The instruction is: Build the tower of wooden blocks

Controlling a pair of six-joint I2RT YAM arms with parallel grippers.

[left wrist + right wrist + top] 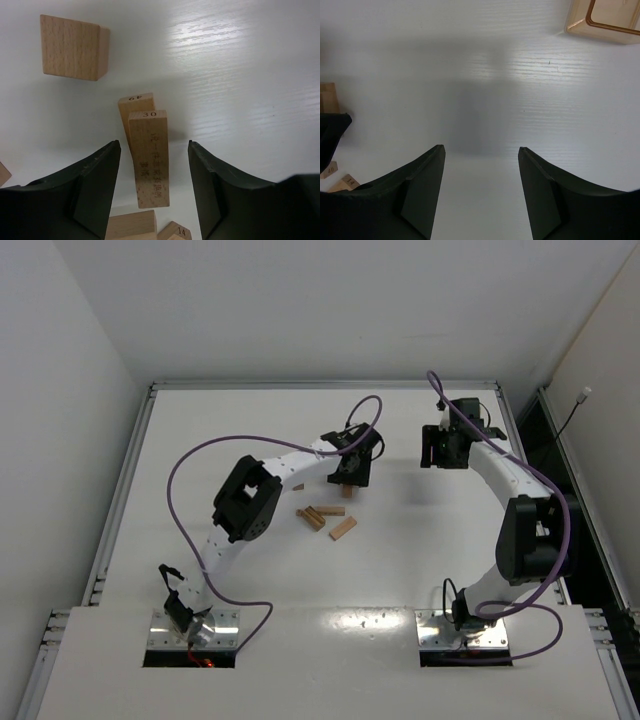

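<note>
- Progress: the wood block tower [345,485] looks barely begun. The only stacking I can see is the bar marked 30 [151,165], which seems to lie slightly askew on the bar marked 49 [131,106]. I cannot tell for sure whether it truly rests there or only overlaps it in the left wrist view.
- Where it is: that pair sits on the white table [240,75] near its middle, right under the left tool [154,144]. In the top view the loose blocks [343,529] lie scattered at about 7 o'clock from it.
- Left tool: released. Its jaws flank the bar marked 30 at 9 and 3 o'clock, with a gap showing on each side.
- Right tool [481,148]: released and empty, with bare table between its jaws. It hangs at about 3 o'clock from the left tool, well apart from the blocks.
- Left to do, as I judge it: nearly everything, since the scattered pieces have yet to be gathered and stacked.
- Blocks counted in the left wrist view: six.
  - The two numbered bars.
  - One cube [70,47] at 11 o'clock from them.
  - A plain block [131,225] and a block marked 14 [174,232], both cropped at 6 o'clock.
  - A sliver [2,174] at 9 o'clock.
- Other things: one tray [607,22], seen at 1 o'clock in the right wrist view, and two tools.
</note>
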